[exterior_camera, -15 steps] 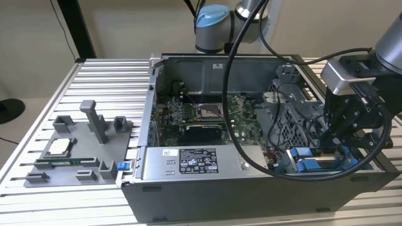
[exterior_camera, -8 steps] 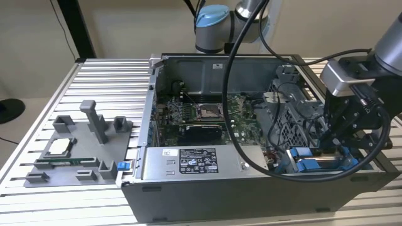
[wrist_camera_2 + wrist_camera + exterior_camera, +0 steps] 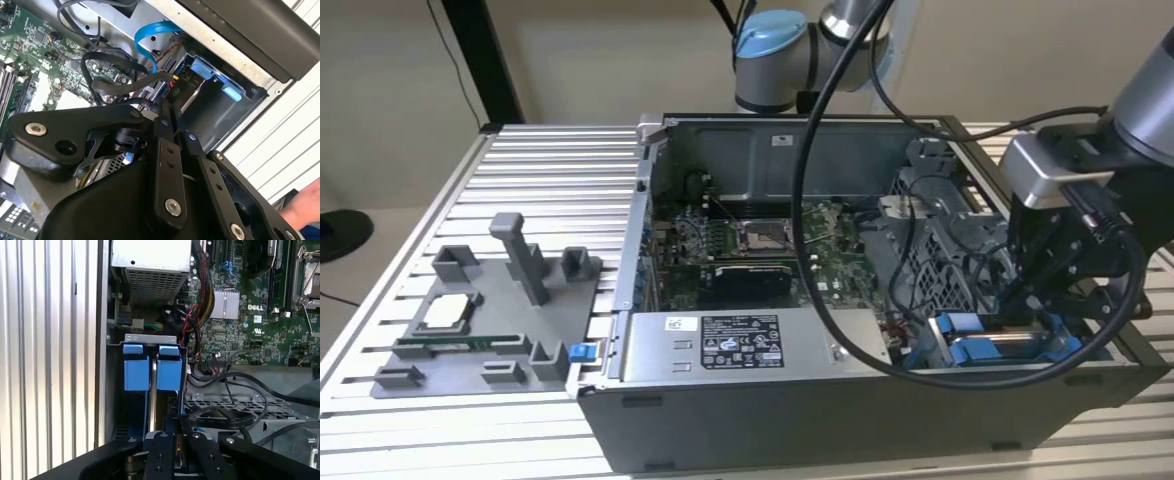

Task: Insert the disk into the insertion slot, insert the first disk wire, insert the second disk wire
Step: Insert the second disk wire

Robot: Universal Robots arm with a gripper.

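A Universal Robots arm's black gripper [image 3: 1041, 300] hangs over the corner of an open grey computer case [image 3: 854, 410] nearest 4 o'clock in the exterior view. In both wrist views its two black fingers [image 3: 165, 452] are drawn together with barely a gap; whether they pinch the black flat wire [image 3: 125, 85] running in toward them, I cannot tell.

The flat silver disk in its bright blue plastic carrier frame [image 3: 152, 367] appears already seated edge-up in the grey sheet-metal insertion slot [image 3: 150, 339], its blue tabs standing just beside the gripper. That first step looks done. The wires look unfinished: the black flat wire and a light blue ribbon cable [image 3: 150, 32] loop loose above the bay, and no plug can be seen seated on the disk.

The case lies open on a ribbed aluminium table [image 3: 547, 160], green motherboard [image 3: 747, 240] exposed, grey power-supply box [image 3: 747, 345] near the front wall. At 9 o'clock, well apart, sits a grey plastic parts fixture [image 3: 487, 320]. Plain beige walls [image 3: 587, 50] stand behind.
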